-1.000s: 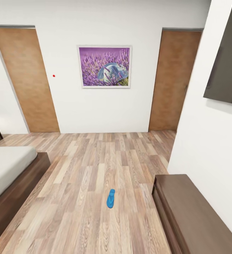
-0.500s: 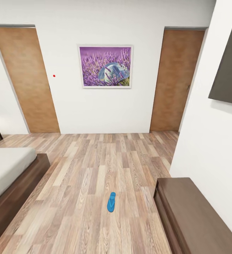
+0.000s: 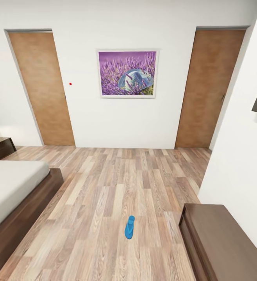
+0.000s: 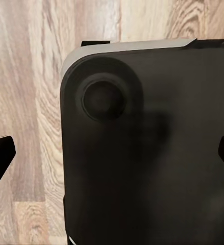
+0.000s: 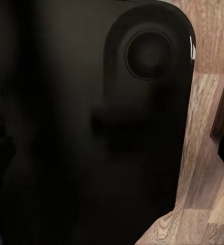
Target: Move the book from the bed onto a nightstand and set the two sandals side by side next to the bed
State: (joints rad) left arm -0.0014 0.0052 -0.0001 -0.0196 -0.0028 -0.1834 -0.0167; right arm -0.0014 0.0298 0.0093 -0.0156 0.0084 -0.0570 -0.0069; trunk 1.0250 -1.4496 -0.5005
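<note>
Left hand (image 4: 112,158) fingertips spread wide, holding nothing.

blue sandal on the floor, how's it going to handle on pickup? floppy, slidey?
The blue sandal lies flat on the wood-plank floor, so it likely won't roll or tip. It looks thin and small, probably light, perhaps bendy once lifted by one end. On smooth planks it may slide if nudged, so closing the jaws from above seems safer than pushing.
</note>
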